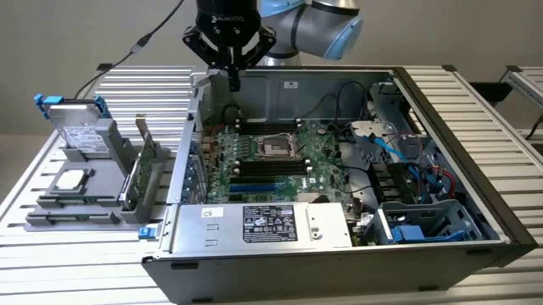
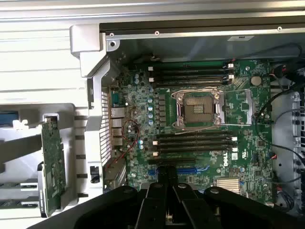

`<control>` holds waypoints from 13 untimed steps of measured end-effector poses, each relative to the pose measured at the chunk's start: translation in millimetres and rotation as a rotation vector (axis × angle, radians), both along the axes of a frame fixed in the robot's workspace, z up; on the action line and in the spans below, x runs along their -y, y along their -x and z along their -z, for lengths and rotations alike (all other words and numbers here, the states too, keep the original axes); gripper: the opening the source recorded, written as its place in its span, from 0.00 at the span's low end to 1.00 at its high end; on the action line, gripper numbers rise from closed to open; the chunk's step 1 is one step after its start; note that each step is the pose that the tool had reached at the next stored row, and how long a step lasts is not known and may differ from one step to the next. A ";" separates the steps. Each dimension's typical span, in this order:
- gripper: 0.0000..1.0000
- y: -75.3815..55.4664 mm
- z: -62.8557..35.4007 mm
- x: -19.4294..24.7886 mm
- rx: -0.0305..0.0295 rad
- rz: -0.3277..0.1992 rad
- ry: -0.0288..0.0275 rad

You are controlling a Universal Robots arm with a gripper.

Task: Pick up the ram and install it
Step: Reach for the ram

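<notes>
My gripper [image 1: 234, 84] hangs shut above the back left corner of the open computer case [image 1: 475, 190], its fingers pointing down with nothing visible between them. In the wrist view the shut fingertips [image 2: 167, 175] sit over the green motherboard [image 2: 143, 119] near its lower black memory slots [image 2: 193, 143]. A second bank of slots [image 2: 190, 76] lies on the other side of the processor socket [image 2: 198, 109]. The exterior view shows the same motherboard [image 1: 322, 159] and slots [image 1: 269, 166] on the floor of the case. The ram is in the front slots of the grey holder beside the case.
A grey holder [image 1: 76, 216] stands at the exterior view's left of the case, carrying a silver drive with blue clips [image 1: 81, 130] and a tall green card with a bracket [image 1: 144, 168]. A power supply [image 1: 263, 223] fills the case's near edge. Blue cables and drive cages [image 1: 407, 190] crowd its right.
</notes>
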State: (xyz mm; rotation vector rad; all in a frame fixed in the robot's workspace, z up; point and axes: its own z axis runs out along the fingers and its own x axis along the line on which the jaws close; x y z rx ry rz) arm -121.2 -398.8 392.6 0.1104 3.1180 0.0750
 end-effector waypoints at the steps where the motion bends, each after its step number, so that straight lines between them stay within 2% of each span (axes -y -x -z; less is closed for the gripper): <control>1: 0.10 0.0 0.0 0.0 -0.0001 0.000 0.0000; 10: 0.10 0.9 -0.1 0.0 0.0011 0.000 0.0002; 11: 0.10 4.0 -0.2 0.0 0.0038 0.000 0.0004; 13: 0.10 13.1 0.0 0.0 0.0041 0.000 0.0001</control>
